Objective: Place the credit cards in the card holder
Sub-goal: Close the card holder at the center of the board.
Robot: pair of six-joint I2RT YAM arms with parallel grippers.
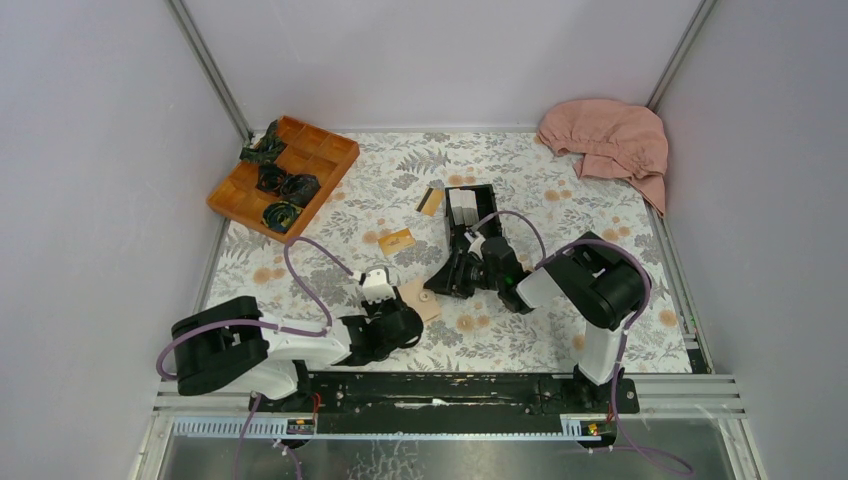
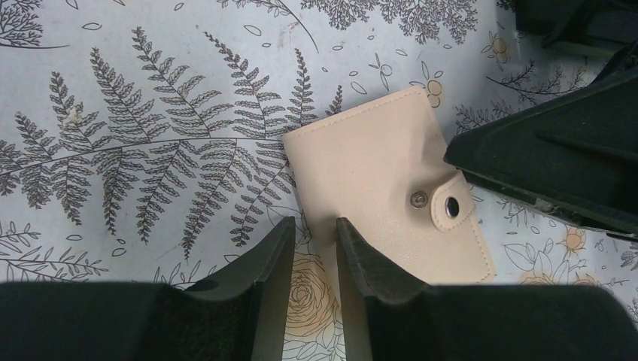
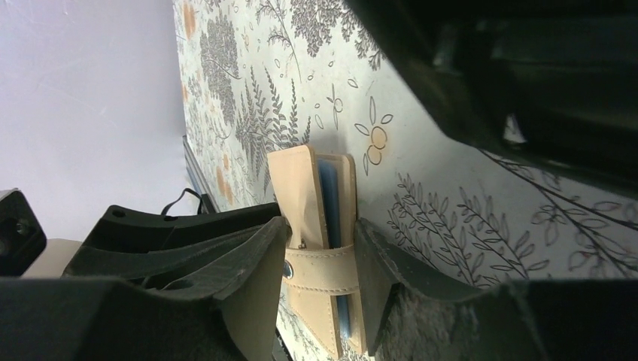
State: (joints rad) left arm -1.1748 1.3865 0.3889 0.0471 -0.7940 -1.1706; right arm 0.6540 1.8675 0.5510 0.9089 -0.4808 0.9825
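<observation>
The tan card holder [image 1: 424,300] lies folded on the flowered cloth between the two arms. Its snap tab [image 2: 451,204] sits off its stud. My left gripper [image 1: 395,318] is at its near corner, jaws a narrow gap apart [image 2: 316,220], one finger over the wallet's edge and only that corner between them. My right gripper [image 1: 445,282] comes in from the tab side. In the right wrist view its fingers [image 3: 321,226] press both faces of the card holder [image 3: 312,195] at the tab. Two orange credit cards lie further back: one [image 1: 397,240] plain, one [image 1: 431,201] with a black band.
A black open-topped box [image 1: 470,208] stands just behind the right gripper. An orange compartment tray [image 1: 315,150] holding dark items is at the back left. A pink cloth [image 1: 610,140] is bunched at the back right. Grey walls close in the sides.
</observation>
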